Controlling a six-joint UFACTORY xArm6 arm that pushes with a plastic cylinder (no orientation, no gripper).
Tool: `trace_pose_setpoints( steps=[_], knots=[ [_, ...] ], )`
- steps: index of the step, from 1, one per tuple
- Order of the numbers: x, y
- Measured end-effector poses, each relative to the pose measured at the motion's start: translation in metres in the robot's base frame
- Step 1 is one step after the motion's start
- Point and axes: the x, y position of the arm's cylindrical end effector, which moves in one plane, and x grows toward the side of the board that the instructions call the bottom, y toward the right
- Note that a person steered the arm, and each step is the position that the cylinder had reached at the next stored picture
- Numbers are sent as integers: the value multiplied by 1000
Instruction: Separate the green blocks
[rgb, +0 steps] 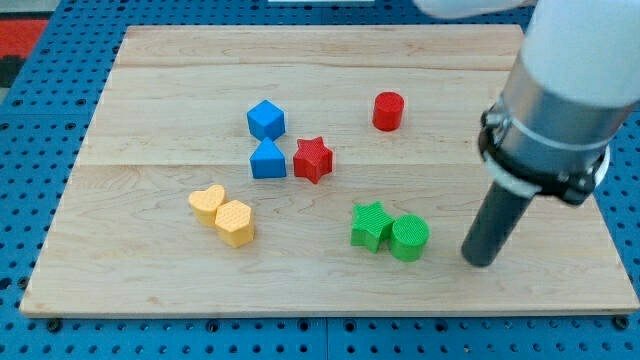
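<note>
Camera view. Wooden board (150, 90) on a blue pegboard surface (40, 110).

Task items: green star (370, 225) and green cylinder (409, 238), touching, in the board's lower right area. My tip (481, 262) just to the view's right of the green cylinder, apart from it, nothing between. Plain rod, no jaws, touching no block.

Surroundings: red star (313, 159) above and to the view's left of the green pair, close beside the lower blue block (267, 160); upper blue block (266, 119) directly above. Red cylinder (388, 111) alone toward the view's top. Yellow heart (208, 204) and yellow hexagonal block (236, 222) touching, at the view's left of the greens, well apart.

Count: two green, two blue, two red, two yellow; eight blocks.
</note>
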Motion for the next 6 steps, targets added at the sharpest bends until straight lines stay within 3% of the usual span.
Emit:
trace_pose_setpoints(
  steps=[1,2,5,6],
  knots=[
    [2,-60],
    [-23,-80],
    [-79,-52],
    [-47,-45]
  ],
)
